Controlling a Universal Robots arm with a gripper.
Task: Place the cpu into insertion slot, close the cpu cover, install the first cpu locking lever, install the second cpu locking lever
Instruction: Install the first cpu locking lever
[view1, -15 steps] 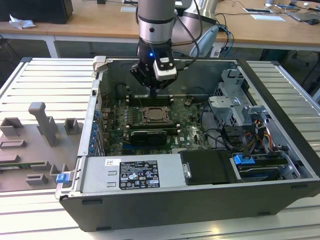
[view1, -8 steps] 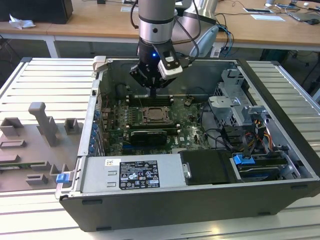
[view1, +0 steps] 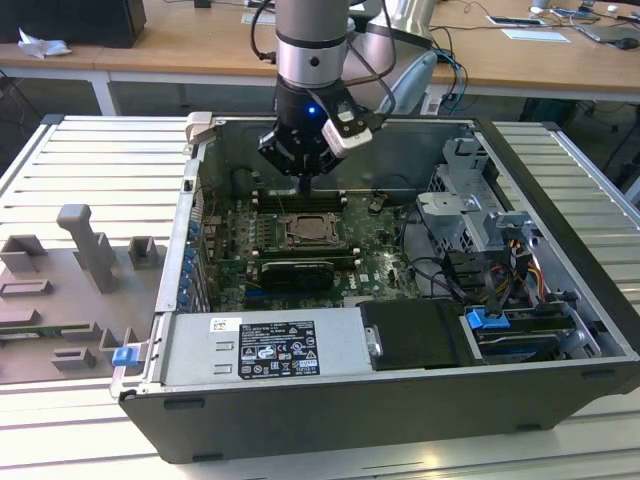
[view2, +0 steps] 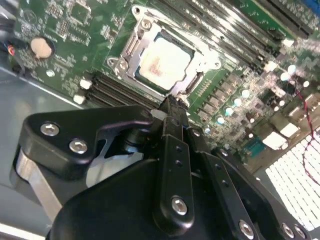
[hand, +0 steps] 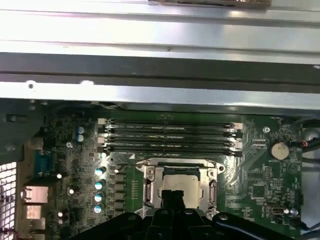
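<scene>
Nearest you in the exterior view, the open computer case (view1: 400, 420) lies on the slatted tabletop (view1: 80, 420). Inside its front wall sits the silver power supply (view1: 265, 345), on your side of the insertion slot (view1: 307, 228). Between the supply and the slot you will find the black graphics card (view1: 295, 270).

The slot itself holds the cpu (view2: 165, 62), with its pale metal face up. The cpu cover (view2: 202, 57) lies flat around it, so you see the chip through the cut-out. Both wrist views show this; in the first wrist view the cpu (hand: 181, 181) sits squarely inside the frame.

Your end effector (view2: 172, 106) is at the slot's edge with its fingertips drawn together and nothing between them. You cannot tell whether it touches the rim. In the exterior view the end effector (view1: 303, 185) hangs over the slot's far side.

Just beyond the slot run the long memory slots (hand: 170, 137), and a coin battery (hand: 278, 150) lies beside them. To the exterior view's right of the slot stands the grey drive cage (view1: 470, 200). Well to its left, outside the case, grey fixtures (view1: 85, 250) rest on the tabletop.
</scene>
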